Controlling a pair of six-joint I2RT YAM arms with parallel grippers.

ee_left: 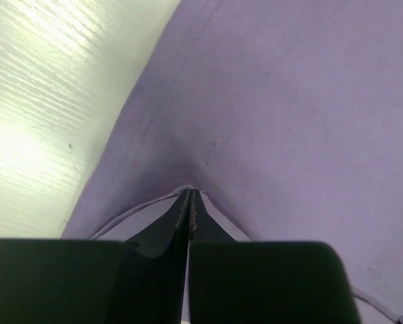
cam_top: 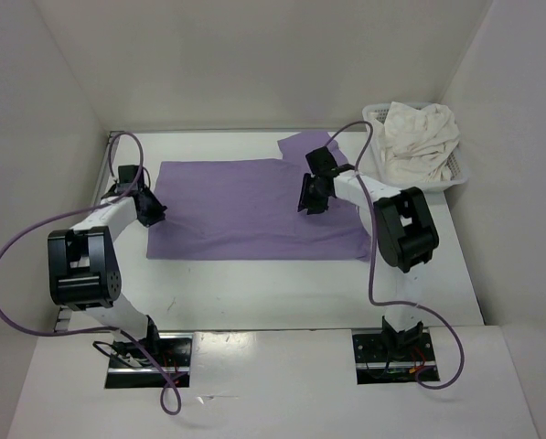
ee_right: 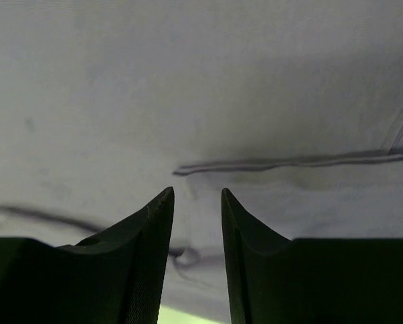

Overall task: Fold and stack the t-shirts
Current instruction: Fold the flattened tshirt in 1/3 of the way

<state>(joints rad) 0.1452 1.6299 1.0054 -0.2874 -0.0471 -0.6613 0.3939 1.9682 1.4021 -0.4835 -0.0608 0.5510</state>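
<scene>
Plain lavender t-shirt (cam_top: 245,210), cream t-shirt (cam_top: 421,137) (white mesh basket (cam_top: 458,176))

We see 1 white mesh basket (cam_top: 375,113) at the far right corner of the table (cam_top: 254,293), against the right wall; 3 pale walls (cam_top: 254,55) enclose the table.

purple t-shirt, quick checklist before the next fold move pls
1. left pincer shut on the purple t-shirt edge: ok
2. right pincer gripping cloth: not ok, jaws apart, nothing between them
3. right pincer touching the cloth: cannot tell
4. purple t-shirt spread flat on the table: not ok, already partly folded
5. cream shirt in the white basket, clear of the fold: ok
</scene>
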